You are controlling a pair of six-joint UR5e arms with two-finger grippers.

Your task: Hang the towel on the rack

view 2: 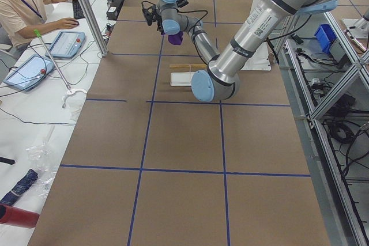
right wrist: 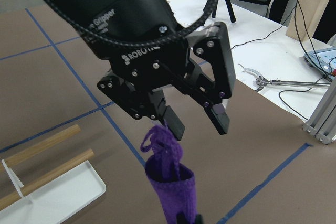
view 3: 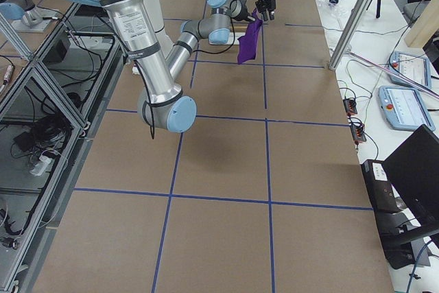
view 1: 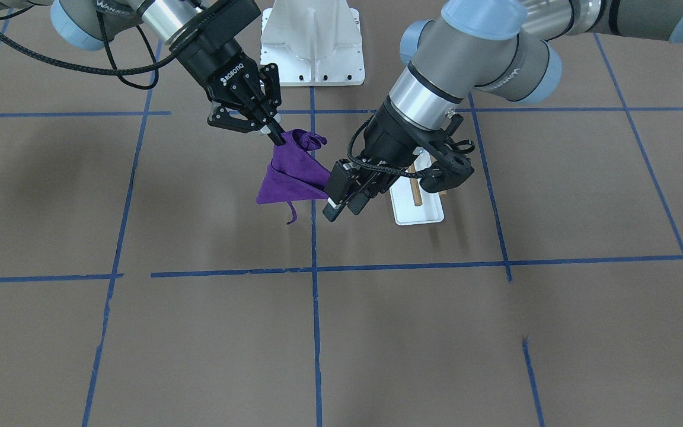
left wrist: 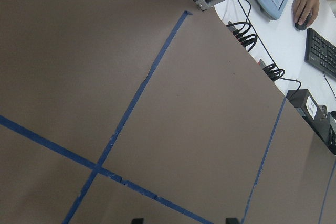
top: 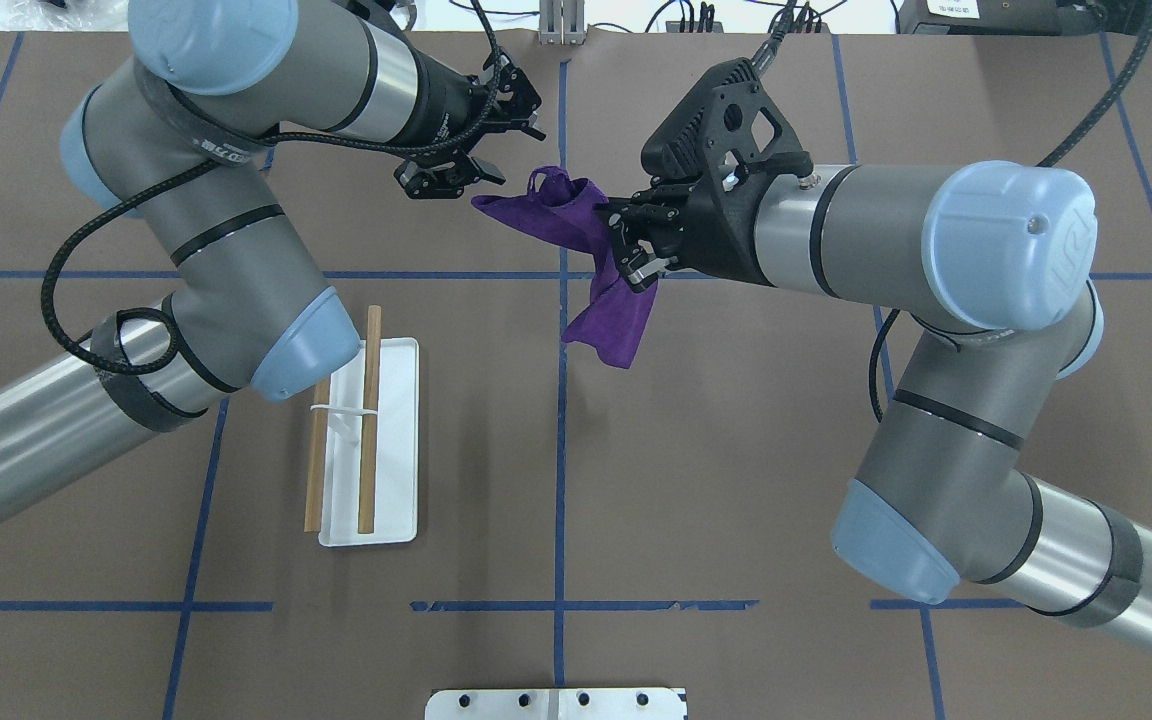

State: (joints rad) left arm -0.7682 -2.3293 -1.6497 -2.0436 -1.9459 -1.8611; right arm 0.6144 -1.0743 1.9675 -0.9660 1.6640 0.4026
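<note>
The deep-purple towel [top: 608, 300] hangs bunched above the table, also in the front view [view 1: 294, 178]. My right gripper [top: 636, 258] is shut on its upper edge, also in the front view [view 1: 276, 135]. My left gripper [top: 514, 150] is partly open, with its jaws beside the towel's far corner. In the right wrist view the left gripper [right wrist: 197, 124] has one finger just above the towel's [right wrist: 170, 182] loop. Whether they touch I cannot tell. The rack [top: 391, 440], a white base with two brown dowels [top: 368, 420], lies under the left arm.
The rack also shows in the front view [view 1: 418, 210], partly hidden by the left wrist. A white bolted pedestal [view 1: 312, 41] stands at the robot's side of the table. Blue tape lines cross the brown table. An operator [view 2: 23, 4] sits at a desk beyond the table's far side.
</note>
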